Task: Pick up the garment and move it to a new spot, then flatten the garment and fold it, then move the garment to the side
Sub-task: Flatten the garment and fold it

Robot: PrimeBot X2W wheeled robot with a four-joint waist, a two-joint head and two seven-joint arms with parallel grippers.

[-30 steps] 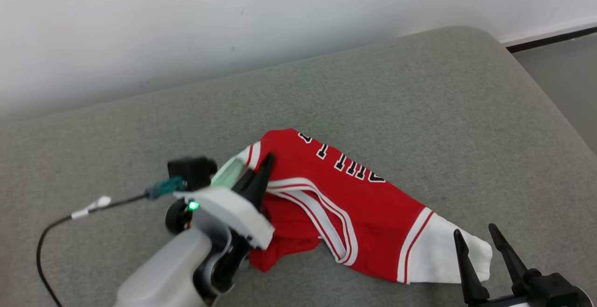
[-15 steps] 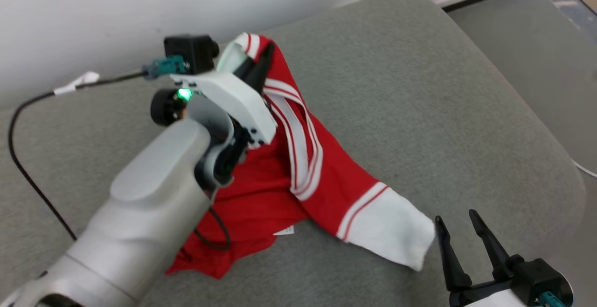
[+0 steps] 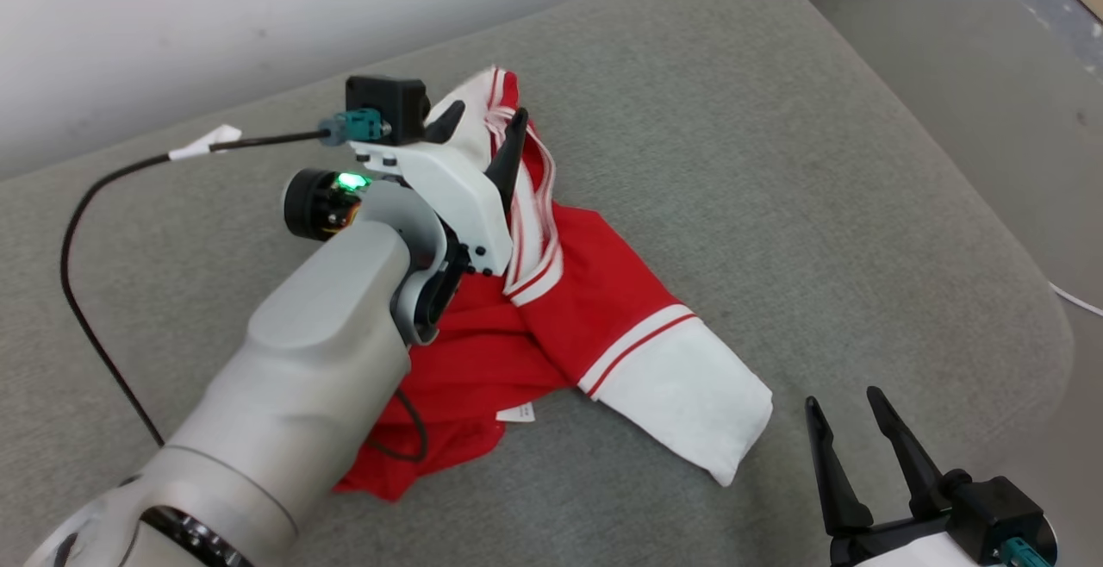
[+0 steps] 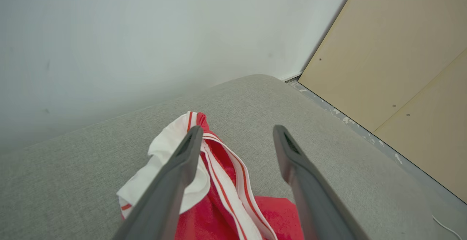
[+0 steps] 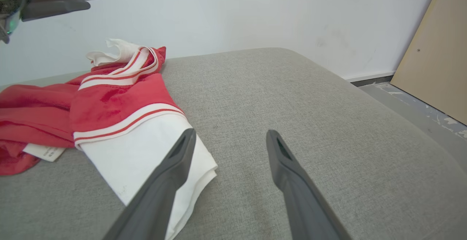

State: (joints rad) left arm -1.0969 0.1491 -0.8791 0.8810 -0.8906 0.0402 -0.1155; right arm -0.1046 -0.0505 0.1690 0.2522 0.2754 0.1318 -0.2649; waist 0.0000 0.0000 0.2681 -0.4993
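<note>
A red garment (image 3: 603, 291) with white stripes and a white sleeve lay crumpled on a grey cushion (image 3: 775, 162) beside a white wall (image 3: 172, 15). Its bunched, striped end rose in a small heap towards the wall, and its white sleeve stretched out towards the robot's right. A small white label showed at the near red edge.

The left end effector (image 3: 481, 132) hung over the heaped end with its two dark fingers spread wide and nothing between them. In the right wrist view it stood clear above the cloth, not touching it. In the left wrist view the white and striped cloth lay under the left-hand finger and in the gap between the two.

The right end effector (image 3: 843, 399) was also wide open and empty. It sat low over the cushion, just beside the sleeve's end. A black cable (image 3: 77, 231) trailed across the cushion from the left wrist.
</note>
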